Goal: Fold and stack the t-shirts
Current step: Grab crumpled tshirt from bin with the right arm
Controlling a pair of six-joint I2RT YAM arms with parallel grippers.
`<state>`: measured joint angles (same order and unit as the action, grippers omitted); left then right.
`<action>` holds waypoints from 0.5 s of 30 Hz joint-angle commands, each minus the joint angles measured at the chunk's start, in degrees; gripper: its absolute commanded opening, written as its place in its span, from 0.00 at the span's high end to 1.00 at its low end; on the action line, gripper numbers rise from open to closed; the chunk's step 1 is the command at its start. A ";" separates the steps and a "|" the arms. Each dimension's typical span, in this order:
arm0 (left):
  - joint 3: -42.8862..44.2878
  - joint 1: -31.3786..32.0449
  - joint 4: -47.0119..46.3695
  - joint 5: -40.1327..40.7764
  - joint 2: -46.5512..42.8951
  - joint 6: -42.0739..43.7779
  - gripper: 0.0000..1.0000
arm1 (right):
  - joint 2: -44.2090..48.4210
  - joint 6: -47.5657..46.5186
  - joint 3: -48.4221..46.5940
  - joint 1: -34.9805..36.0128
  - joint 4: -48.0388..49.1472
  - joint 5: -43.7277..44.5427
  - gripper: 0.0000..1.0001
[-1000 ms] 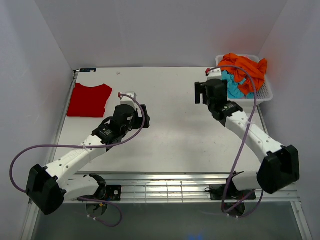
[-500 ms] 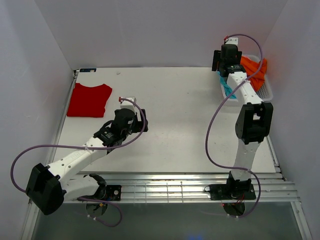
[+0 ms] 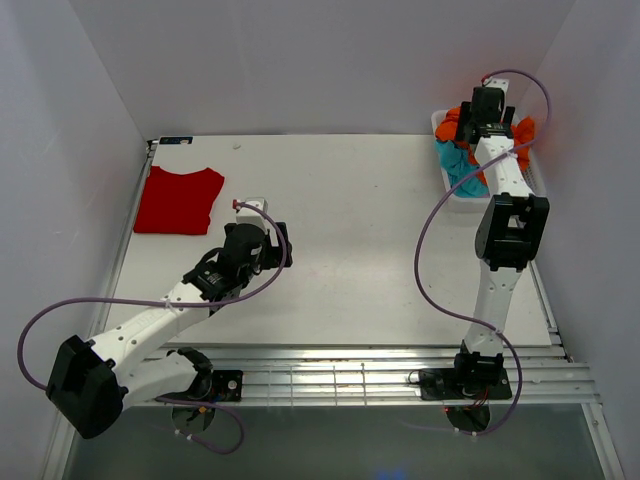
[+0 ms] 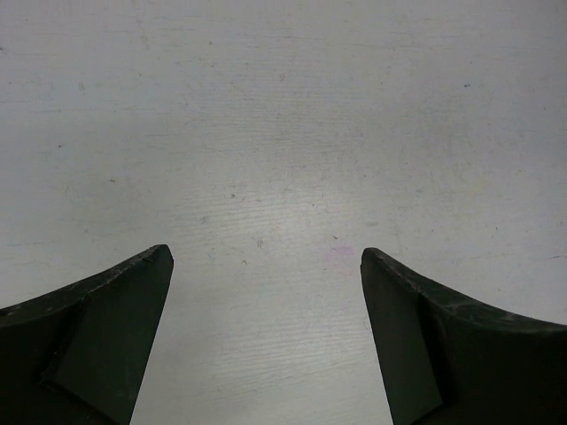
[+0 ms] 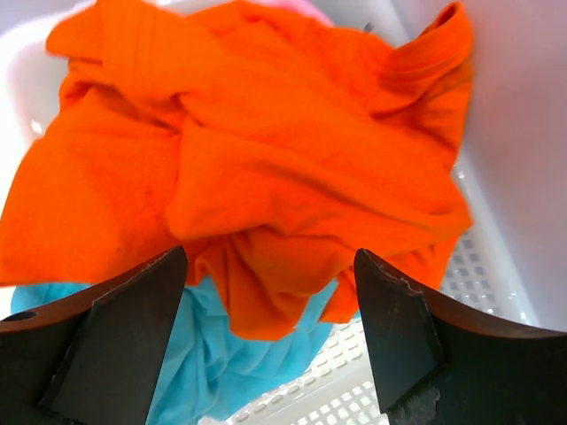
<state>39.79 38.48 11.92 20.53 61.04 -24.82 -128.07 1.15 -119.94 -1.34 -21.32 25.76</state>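
Observation:
A deep red t-shirt [image 3: 178,200] lies folded flat at the table's far left. A crumpled orange t-shirt [image 5: 257,159] tops the pile in the white basket [image 5: 483,266] at the far right, over a teal t-shirt [image 5: 221,363]; a sliver of pink cloth [image 5: 306,7] shows behind. My right gripper [image 5: 270,257] hangs open just above the orange t-shirt [image 3: 522,135], holding nothing, with its arm stretched out over the basket [image 3: 541,187]. My left gripper [image 4: 266,257] is open over bare table, right of the red shirt, with nothing between its fingers.
White walls close in the table on the left, back and right. The basket stands against the right wall. A small dark label [image 3: 175,140] sits at the table's far left corner. Purple cables loop off both arms.
My right arm has swung from over the table's middle right out to above the basket. The left arm has drawn back a little toward the near edge. Both grippers stayed open.

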 commanded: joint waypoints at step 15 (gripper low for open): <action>-0.33 0.10 -1.38 1.52 0.22 0.65 0.02 | -7.10 0.08 -8.11 -0.68 4.09 -3.26 0.14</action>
<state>39.79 38.48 11.53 20.86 61.45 -24.80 -134.04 1.08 -125.49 -2.07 -19.42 23.59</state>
